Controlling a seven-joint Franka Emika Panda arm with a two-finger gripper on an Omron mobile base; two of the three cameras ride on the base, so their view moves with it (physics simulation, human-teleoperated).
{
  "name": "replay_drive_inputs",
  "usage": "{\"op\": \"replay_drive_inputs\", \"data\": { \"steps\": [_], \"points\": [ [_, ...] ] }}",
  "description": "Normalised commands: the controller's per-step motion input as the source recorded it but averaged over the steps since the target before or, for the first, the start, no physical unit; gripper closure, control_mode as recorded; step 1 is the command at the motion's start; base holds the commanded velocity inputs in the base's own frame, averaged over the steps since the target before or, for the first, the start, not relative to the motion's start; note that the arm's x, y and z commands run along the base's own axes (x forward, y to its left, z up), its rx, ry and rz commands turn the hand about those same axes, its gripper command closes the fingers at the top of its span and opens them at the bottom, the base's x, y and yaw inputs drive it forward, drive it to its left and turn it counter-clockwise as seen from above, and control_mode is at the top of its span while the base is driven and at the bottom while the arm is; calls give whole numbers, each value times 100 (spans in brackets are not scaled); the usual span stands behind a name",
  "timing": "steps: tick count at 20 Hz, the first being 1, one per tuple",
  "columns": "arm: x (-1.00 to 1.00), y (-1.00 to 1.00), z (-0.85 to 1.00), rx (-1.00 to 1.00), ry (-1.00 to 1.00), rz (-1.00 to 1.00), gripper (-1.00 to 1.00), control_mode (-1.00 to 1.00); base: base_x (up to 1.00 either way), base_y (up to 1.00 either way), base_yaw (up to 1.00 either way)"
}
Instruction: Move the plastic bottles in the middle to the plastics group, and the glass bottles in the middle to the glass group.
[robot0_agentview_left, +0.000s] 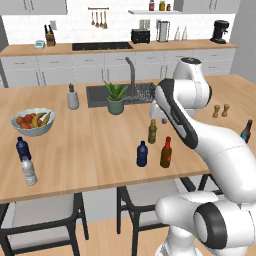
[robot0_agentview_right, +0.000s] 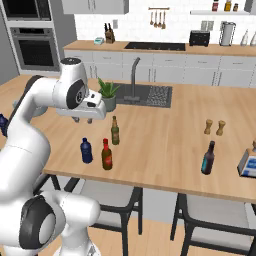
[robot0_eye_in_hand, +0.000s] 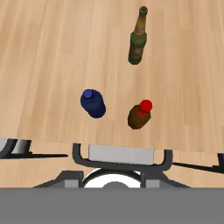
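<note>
Three bottles stand upright in the middle of the wooden island counter (robot0_agentview_left: 90, 145), near its front edge: a dark blue plastic bottle (robot0_agentview_left: 142, 154), a brown glass bottle with red cap and neck (robot0_agentview_left: 166, 153) just beside it, and an olive-green glass bottle with a yellowish label (robot0_agentview_left: 152, 131) a little farther back. None touches another (seen from above in the hand view, they form a loose triangle). The plastics group stands well apart at the counter's left end: a second dark blue bottle (robot0_agentview_left: 21, 148) and a clear ribbed water bottle (robot0_agentview_left: 29, 170), near a bowl of fruit (robot0_agentview_left: 33, 121). The glass group, a very dark bottle with a reddish top (robot0_agentview_right: 208, 157), stands toward the right end, near two tan pepper mills (robot0_agentview_right: 214, 127). The white arm's wrist hangs above the three middle bottles, looking down on them; the gripper touches nothing, and whether its jaws are spread or pressed together cannot be told. A potted plant (robot0_agentview_left: 115, 97) stands by the sink (robot0_agentview_left: 100, 95).
</note>
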Motion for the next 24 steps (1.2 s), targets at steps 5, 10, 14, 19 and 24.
{"op": "replay_drive_inputs", "data": {
  "steps": [5, 10, 14, 19, 24],
  "points": [
    [-5, -8, -6, 0, 0, 0, -100, -100, 0, 0, 0],
    [-37, -31, -19, 1, 0, 0, -100, -100, 0, 0, 0],
    [-25, -34, -28, 0, -2, 0, -100, -100, 0, 0, 0],
    [9, -22, -52, -7, 0, 0, -100, -100, 0, 0, 0],
    [43, -18, -39, -3, 6, -2, -100, -100, 0, 0, 0]
  ]
}}
